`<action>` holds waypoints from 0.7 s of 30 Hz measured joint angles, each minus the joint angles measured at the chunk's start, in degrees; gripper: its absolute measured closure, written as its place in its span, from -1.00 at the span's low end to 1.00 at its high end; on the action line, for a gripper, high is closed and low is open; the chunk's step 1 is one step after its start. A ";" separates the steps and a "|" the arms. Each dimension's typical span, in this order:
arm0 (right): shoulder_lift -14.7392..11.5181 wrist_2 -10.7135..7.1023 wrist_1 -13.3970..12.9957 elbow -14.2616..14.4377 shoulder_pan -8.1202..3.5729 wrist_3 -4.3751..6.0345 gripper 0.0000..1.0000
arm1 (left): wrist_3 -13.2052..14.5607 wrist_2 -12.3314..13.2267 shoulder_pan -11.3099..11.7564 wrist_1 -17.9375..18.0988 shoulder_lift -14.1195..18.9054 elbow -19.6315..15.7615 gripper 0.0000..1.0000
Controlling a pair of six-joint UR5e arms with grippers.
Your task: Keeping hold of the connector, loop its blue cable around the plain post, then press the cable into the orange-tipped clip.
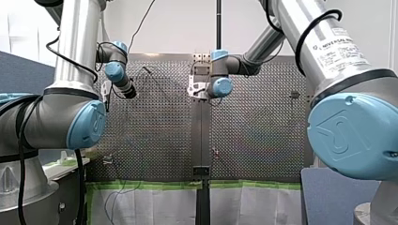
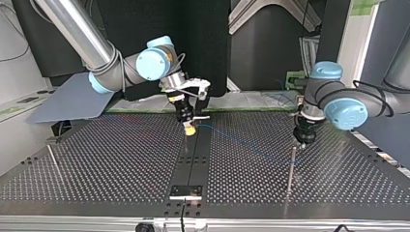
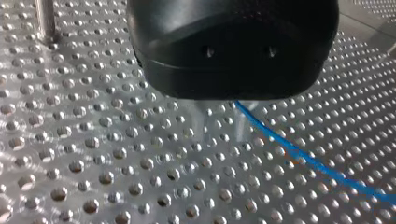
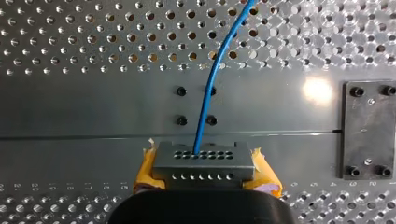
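The right gripper [image 2: 189, 126] clamps the connector [image 4: 201, 159] between yellow pads [image 4: 264, 171], well apart from the plain post [image 2: 291, 166]. The blue cable [image 4: 210, 79] runs to the left gripper [image 2: 300, 141], just beside that post; its grip cannot be told. Tension while looping could wrench the connector loose.

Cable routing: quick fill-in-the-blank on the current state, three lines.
1. My right gripper holds the connector between ____ pads.
2. The blue cable runs from the connector toward my left gripper, at the top view's ____ side.
3. A thin metal post stands just beside my ____ gripper.
Missing: yellow; right; left.
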 joint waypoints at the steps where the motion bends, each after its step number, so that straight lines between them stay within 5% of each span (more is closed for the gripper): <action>1: 0.08 0.01 -0.24 0.11 -0.03 0.01 1.00 | -0.07 0.39 0.02 0.15 0.00 0.00 -0.24; 2: 0.16 0.05 -0.54 0.31 -0.08 0.01 1.00 | -0.13 0.71 0.03 0.31 -0.01 0.00 -0.43; 7: 0.94 0.23 -1.60 1.14 -0.18 -0.01 1.00 | -0.54 0.34 -0.05 0.80 -0.04 0.00 -0.65; 14: 4.41 0.95 -2.64 1.41 0.08 -0.06 1.00 | -3.04 -2.00 -0.11 3.21 -0.19 0.03 -0.65; 21: 8.10 1.82 -5.93 1.42 0.06 1.60 1.00 | -2.92 -0.89 -0.73 3.60 -3.06 0.07 -0.65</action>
